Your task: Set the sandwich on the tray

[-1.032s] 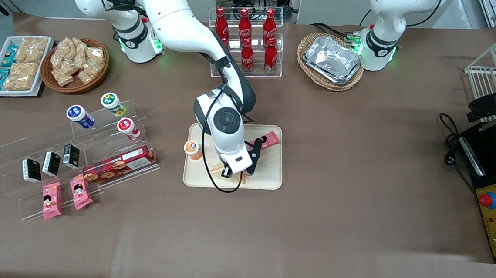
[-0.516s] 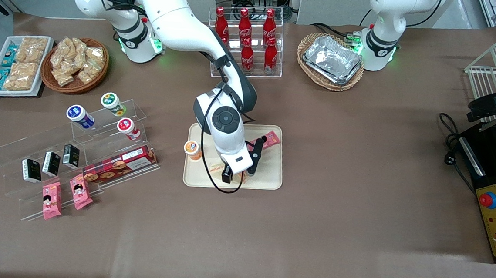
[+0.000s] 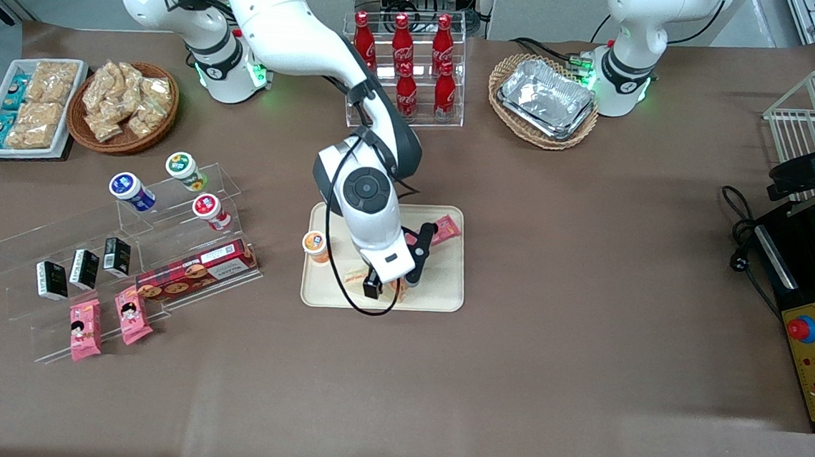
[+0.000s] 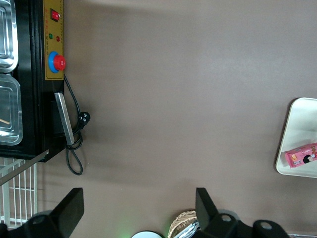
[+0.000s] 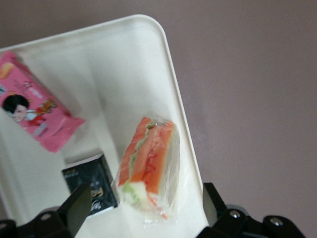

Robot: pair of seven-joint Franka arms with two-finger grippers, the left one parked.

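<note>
The sandwich point(image 5: 148, 166) lies on the tray point(image 5: 168, 64). The gripper point(image 3: 383, 285) hangs just above it, jaws spread and empty.

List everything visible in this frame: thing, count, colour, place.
sandwich: 1, cream with orange filling, lying on tray
tray: 1, cream-beige, mid-table
pink packet: 1, on tray
black carton: 1, on tray beside sandwich
orange-lidded cup: 1, at tray edge
cola bottles: 6, red, clear rack
foil trays: silver, wicker basket
lidded cups: 3, blue, green, red, acrylic shelf
pink packets: 2, shelf front
gripper: right arm's, open, above sandwich
</note>
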